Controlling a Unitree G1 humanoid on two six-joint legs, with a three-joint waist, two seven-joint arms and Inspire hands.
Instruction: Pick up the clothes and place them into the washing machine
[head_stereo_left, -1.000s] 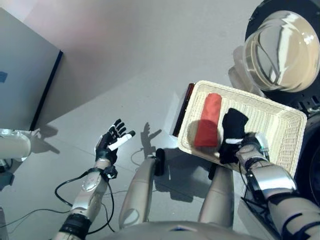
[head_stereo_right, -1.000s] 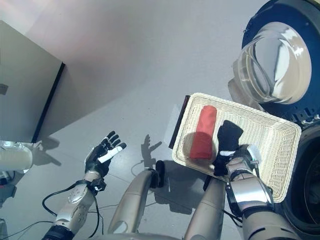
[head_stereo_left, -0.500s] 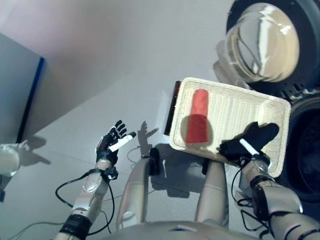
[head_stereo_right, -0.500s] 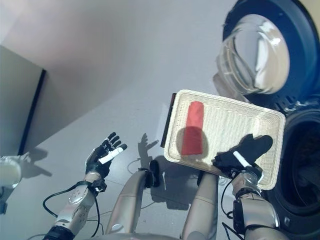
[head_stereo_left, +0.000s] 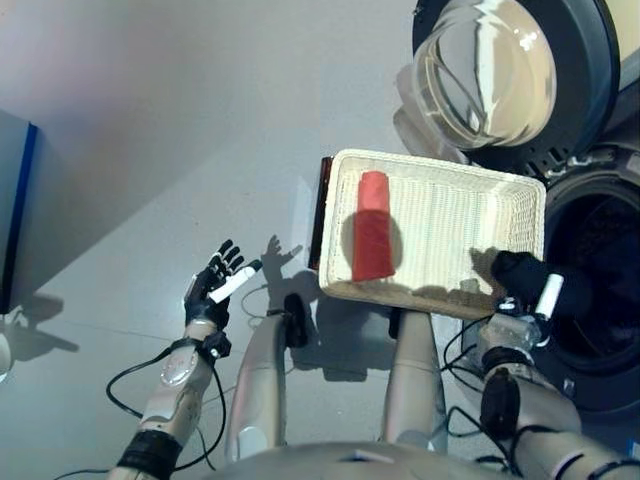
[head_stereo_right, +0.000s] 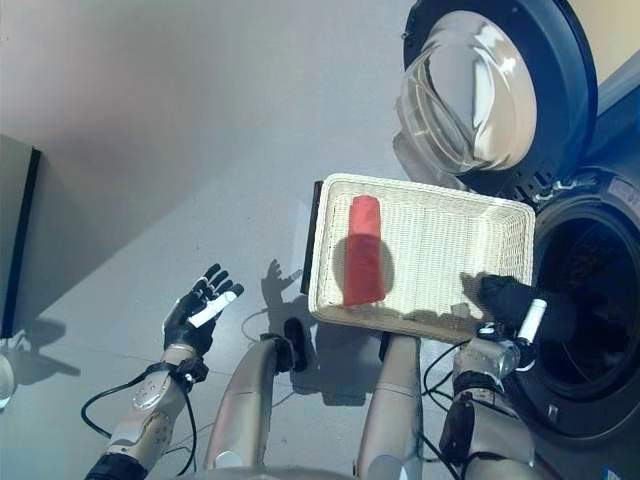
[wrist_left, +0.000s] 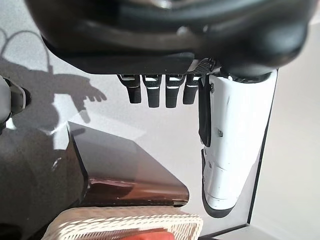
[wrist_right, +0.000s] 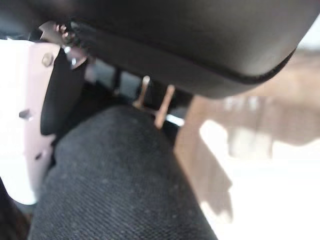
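My right hand (head_stereo_left: 522, 312) is shut on a black cloth (head_stereo_left: 517, 272), held at the right end of the white wicker basket (head_stereo_left: 440, 166), just beside the washing machine's dark drum opening (head_stereo_left: 603, 262). In the right wrist view the black cloth (wrist_right: 115, 175) fills the palm, next to the white-covered thumb (wrist_right: 22, 125). A rolled red cloth (head_stereo_left: 372, 240) lies in the left part of the basket. My left hand (head_stereo_left: 213, 287) hangs open over the floor at the lower left, holding nothing; its straight fingers (wrist_left: 157, 90) show in the left wrist view.
The washer's round glass door (head_stereo_left: 490, 70) stands swung open behind the basket. The basket rests on a dark stand (wrist_left: 125, 170). A dark panel (head_stereo_left: 12, 220) stands at the far left. Grey floor (head_stereo_left: 180, 120) spreads between them.
The camera has swung right, toward the washer. My right hand has lifted the black cloth from the basket's middle and carried it to the right end by the drum opening. The left hand stays put.
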